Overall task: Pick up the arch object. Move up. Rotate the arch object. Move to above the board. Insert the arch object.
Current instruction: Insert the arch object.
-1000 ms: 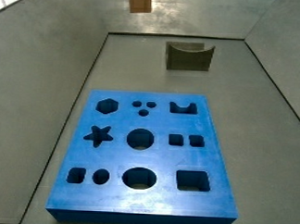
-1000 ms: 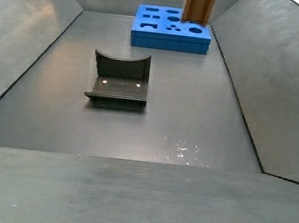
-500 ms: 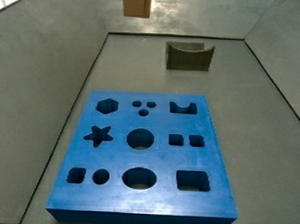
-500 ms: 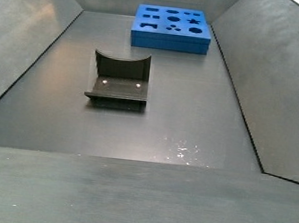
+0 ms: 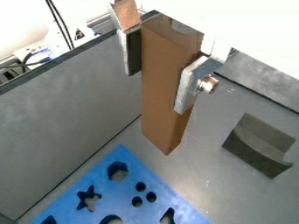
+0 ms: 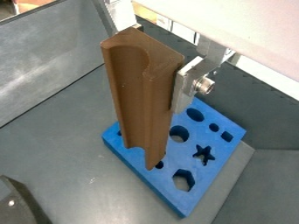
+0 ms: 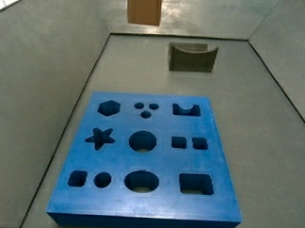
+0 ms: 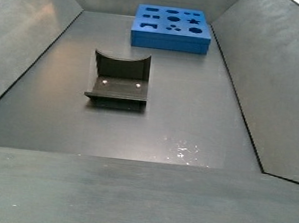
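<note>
Grey walls and a grey floor [image 8: 179, 117] make a big box around everything; on that floor lies the bright blue board [image 7: 146, 158], flat, with dark holes cut in it like a star, a hexagon, circles, squares and an arch; in a side view the board [image 8: 172, 29] sits at the far end of the box; well apart from it rests a squat dark block with a curved notch [image 8: 119, 81], also seen near the back wall [image 7: 192, 57].

Next in size is the tall orange-brown arch object [image 5: 166, 87]; it stands upright, high in the air above the board, and touches nothing below; a long groove runs down one face [image 6: 142, 96]; only its lower end shows at the top edge of a side view [image 7: 144, 7].

The gripper [image 5: 163, 54] is clamped on the arch object near its top; its flat silver fingers [image 5: 191, 80] press on two opposite sides.
</note>
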### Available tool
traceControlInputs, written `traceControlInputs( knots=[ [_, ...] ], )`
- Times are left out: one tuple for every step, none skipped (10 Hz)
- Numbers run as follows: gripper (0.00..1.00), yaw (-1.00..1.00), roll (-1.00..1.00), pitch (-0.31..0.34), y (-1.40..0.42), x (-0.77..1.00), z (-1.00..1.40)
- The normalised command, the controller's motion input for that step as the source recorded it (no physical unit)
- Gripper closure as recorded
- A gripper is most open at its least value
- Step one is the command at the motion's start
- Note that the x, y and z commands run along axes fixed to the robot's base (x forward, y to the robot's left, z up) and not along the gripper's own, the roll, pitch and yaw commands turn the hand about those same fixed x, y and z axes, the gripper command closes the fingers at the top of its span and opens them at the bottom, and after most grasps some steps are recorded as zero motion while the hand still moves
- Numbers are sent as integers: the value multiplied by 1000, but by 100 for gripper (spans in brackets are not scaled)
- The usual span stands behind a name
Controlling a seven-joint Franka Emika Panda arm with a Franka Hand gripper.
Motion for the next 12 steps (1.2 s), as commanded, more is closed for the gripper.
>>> traceControlInputs(
  knots=[
    [100, 0, 0, -17, 0, 0, -3],
    [100, 0, 0, -71, -91, 189, -91],
    [100, 0, 11, -66, -117, 389, -103],
    [100, 0, 20, -59, -123, 409, -109],
    [100, 9, 21, -33, -137, 506, -83],
    [100, 29, 26, 0, -149, 594, -91],
    [100, 57, 34, 0, -117, 617, -129],
    [100, 66, 50, 0, -106, 549, -197],
    [100, 83, 57, 0, -94, 566, -234],
    [100, 91, 67, 0, -103, 700, -260],
    [100, 74, 73, 1, -126, 803, -269],
    [100, 57, 96, 0, -166, 800, -303]
  ],
)
